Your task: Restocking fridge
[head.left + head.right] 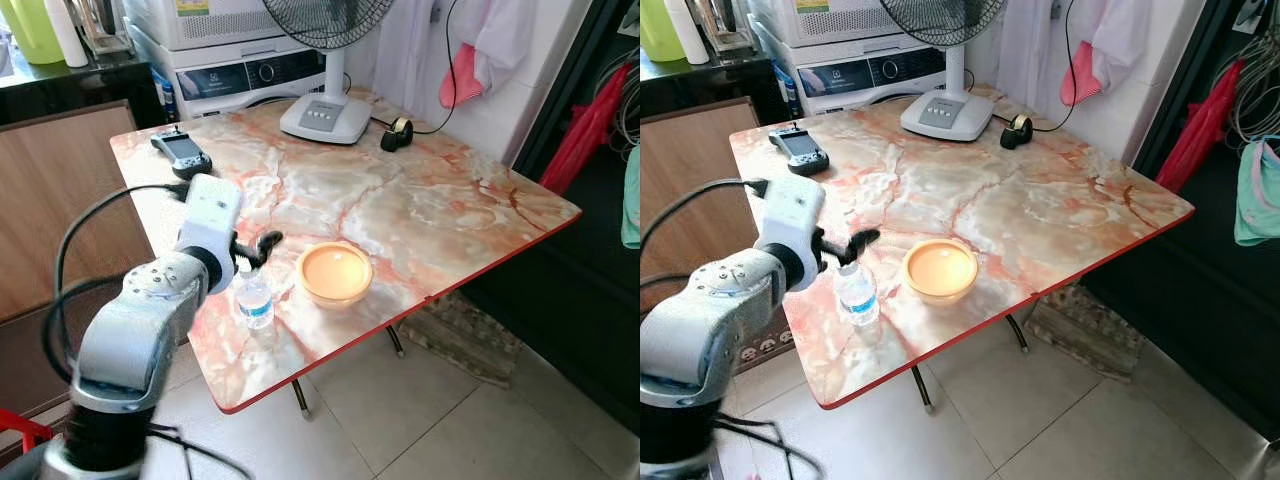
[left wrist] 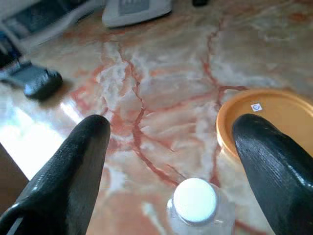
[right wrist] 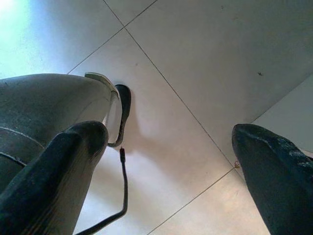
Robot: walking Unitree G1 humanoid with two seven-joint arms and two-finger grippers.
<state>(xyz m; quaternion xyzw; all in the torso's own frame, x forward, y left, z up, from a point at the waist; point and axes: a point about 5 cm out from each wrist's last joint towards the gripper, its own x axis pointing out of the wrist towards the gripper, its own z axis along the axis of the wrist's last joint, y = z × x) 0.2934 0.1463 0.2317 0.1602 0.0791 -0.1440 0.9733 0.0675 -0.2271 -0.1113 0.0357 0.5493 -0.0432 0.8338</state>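
Restock has barely started, as far as I can judge: the one water bottle (image 1: 254, 298) stands upright on the tabletop (image 1: 420, 200), lower left of center in the left eye view, near the front edge, nothing gripping it yet. No fridge anywhere I can see, so picking up, carrying and shelving are all left to do.

Nearest the camera, the left claw (image 2: 171, 161) hovers right over the bottle with its two black fingers (image 2: 73, 161) spread wide, released, the white cap sitting low between them in the left wrist view. Looks to me like it's lined up for a grab and needs to drop down around the bottle body. The right claw (image 3: 166, 171) hangs idle over the floor tiles, fingers spread apart too, holding nothing.

Counting from near to far:
- one bottle
- one orange bowl (image 1: 334, 273), just to the right of the bottle, not touching it
- one dark handheld gadget (image 1: 181, 151) toward the upper left
- one roll of tape (image 1: 398, 132) by the far edge
- one white standing fan (image 1: 326, 115) at the top center, with one washing machine (image 1: 245, 70) behind the table
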